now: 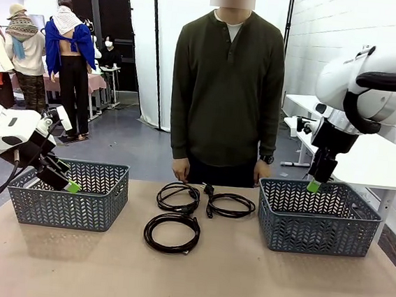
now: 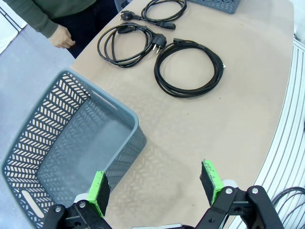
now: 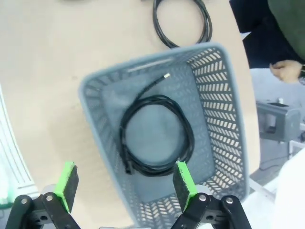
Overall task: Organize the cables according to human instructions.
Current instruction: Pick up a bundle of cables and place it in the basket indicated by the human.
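Three coiled cables (image 2: 160, 71) lie at the middle of your table (image 1: 241, 286); a fourth cable (image 3: 124, 136) sits inside the right basket (image 3: 143, 62). Your left gripper (image 2: 155, 183) hangs spread and empty over the left basket (image 1: 66, 209) rim, your right gripper (image 3: 125, 176) likewise above the right basket.

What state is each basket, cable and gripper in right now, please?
Left basket: empty.
Right basket: holds the fourth cable, coiled.
Near cable: coiled, on the table.
Far left cable: coiled, on the table.
Far right cable: coiled, on the table.
Left gripper: open, empty.
Right gripper: open, empty.
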Robot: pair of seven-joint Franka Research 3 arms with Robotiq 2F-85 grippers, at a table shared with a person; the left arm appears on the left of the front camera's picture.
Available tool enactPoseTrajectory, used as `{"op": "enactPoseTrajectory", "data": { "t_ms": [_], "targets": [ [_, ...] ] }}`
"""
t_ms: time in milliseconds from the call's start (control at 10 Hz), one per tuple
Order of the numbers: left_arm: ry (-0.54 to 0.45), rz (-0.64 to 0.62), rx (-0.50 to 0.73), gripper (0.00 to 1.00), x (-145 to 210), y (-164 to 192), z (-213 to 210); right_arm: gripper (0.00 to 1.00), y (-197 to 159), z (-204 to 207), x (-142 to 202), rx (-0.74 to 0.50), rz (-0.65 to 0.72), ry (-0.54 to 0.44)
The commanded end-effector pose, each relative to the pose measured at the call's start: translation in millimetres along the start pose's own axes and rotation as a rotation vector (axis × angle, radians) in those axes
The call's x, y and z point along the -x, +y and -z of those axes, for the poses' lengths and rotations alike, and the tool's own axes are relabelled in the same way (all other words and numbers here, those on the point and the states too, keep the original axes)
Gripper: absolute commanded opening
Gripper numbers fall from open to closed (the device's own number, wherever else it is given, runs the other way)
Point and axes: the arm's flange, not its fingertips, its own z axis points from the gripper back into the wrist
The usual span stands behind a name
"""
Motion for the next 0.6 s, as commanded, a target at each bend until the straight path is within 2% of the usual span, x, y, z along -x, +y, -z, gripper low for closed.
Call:
{"op": "enactPoseTrajectory", "data": {
  "t_ms": [0,200,500],
  "targets": [
    [-0.006,-0.004,0.003,1.00,1.1,2.2,1.2,1.00,43.2,5.6,3.3,0.029,0.067,-0.092],
    [-0.006,-0.004,0.003,1.00,1.1,2.2,1.2,1.00,82.1,9.7,1.0,0.038,0.095,-0.186],
    [-0.006,-0.004,0.003,1.00,1.1,2.2,1.2,1.00,116.9,34.9,-10.5,0.020,0.091,-0.237]
  ]
}}
